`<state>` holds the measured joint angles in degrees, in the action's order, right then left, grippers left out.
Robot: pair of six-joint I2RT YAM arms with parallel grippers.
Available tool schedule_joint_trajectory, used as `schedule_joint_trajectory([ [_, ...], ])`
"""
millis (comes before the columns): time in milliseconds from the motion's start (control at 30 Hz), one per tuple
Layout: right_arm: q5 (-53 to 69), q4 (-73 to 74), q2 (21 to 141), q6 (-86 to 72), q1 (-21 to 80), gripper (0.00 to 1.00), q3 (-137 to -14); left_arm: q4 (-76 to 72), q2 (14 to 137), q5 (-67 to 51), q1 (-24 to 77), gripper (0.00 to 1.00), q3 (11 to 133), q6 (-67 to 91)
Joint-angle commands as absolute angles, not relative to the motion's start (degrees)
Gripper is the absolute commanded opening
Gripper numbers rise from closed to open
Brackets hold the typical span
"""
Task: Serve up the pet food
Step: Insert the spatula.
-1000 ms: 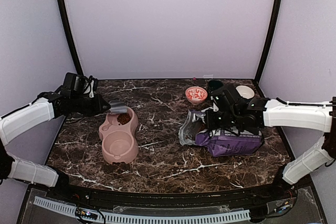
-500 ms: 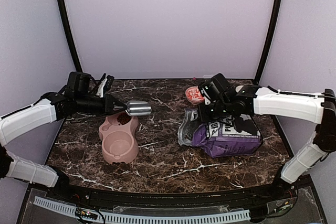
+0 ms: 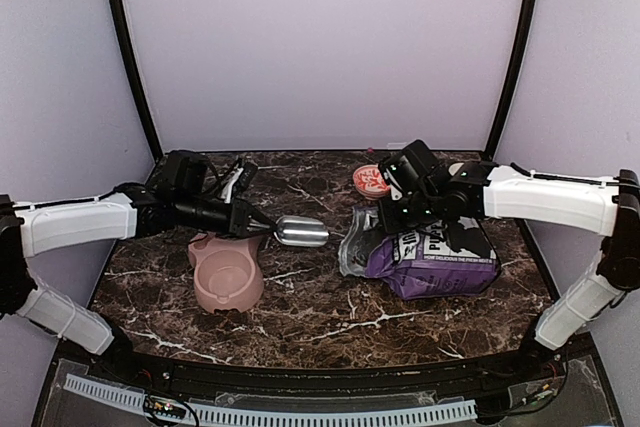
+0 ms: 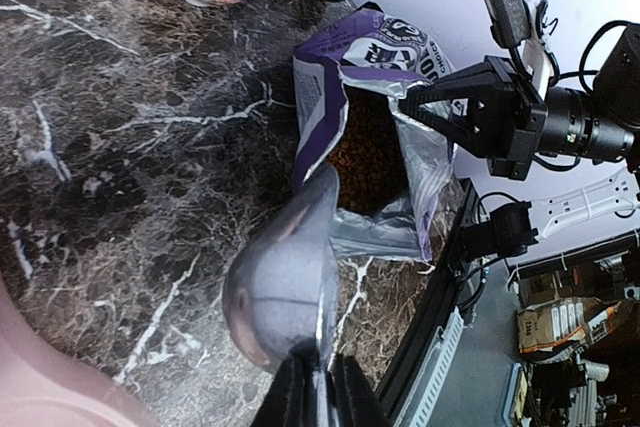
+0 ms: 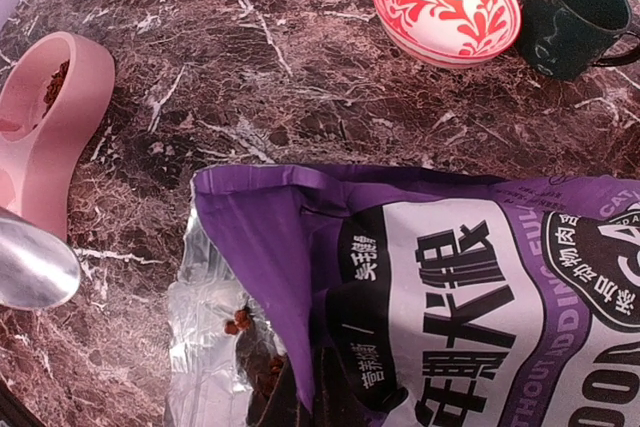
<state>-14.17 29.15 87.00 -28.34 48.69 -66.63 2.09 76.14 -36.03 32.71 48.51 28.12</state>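
Marble tabletop (image 3: 330, 317) – left gripper (image 3: 262, 227) clamps an empty metal scoop (image 3: 300, 232) at center; right gripper (image 4: 415, 102) pinches purple bag (image 3: 440, 257) rim at right, pet food (image 4: 365, 162) inside.

The kibble (image 4: 365, 162) is small, dry and reddish-brown. Most of it sits as a dark, loose heap inside the open mouth of the bag (image 4: 400, 42), at the centre of the left wrist view. In the right wrist view a few pellets cling to the bag's silver lining, low in the frame and just inside the mouth. A little more lies in one compartment of the pink bowl (image 5: 40, 177), at that frame's left edge.
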Motion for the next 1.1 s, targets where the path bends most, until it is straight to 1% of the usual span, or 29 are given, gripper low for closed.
schedule_joint_trajectory([
  [0, -15.9, 27.4, 84.5, -28.0, 48.4, 0.05, -67.2, -6.5, 79.0, -38.1, 36.4, 0.0, 48.2, 30.6],
  [200, -14.6, 28.3, 86.3, -28.6, 48.6, 0.19, -67.3, -12.8, 86.1, -38.2, 40.6, 0.0, 50.5, 33.4],
  [400, -14.4, 30.0, 88.4, -29.4, 49.5, 0.3, -67.8, -16.9, 93.0, -38.2, 42.8, 0.0, 53.5, 35.6],
  [567, -15.3, 32.4, 90.1, -30.8, 51.2, 0.36, -68.6, -20.6, 96.1, -38.6, 43.1, 0.0, 54.4, 38.2],
  [667, -17.0, 34.3, 90.9, -31.6, 52.5, 0.38, -69.5, -22.0, 96.9, -39.0, 43.1, 0.0, 54.8, 39.2],
  [900, -18.9, 37.3, 94.4, -33.0, 55.3, 0.35, -72.4, -24.3, 98.1, -39.8, 43.1, 0.0, 55.5, 40.8],
  [1067, -19.6, 37.4, 95.3, -33.6, 56.5, 0.38, -72.1, -25.7, 98.5, -40.0, 43.1, 0.0, 55.6, 41.6],
])
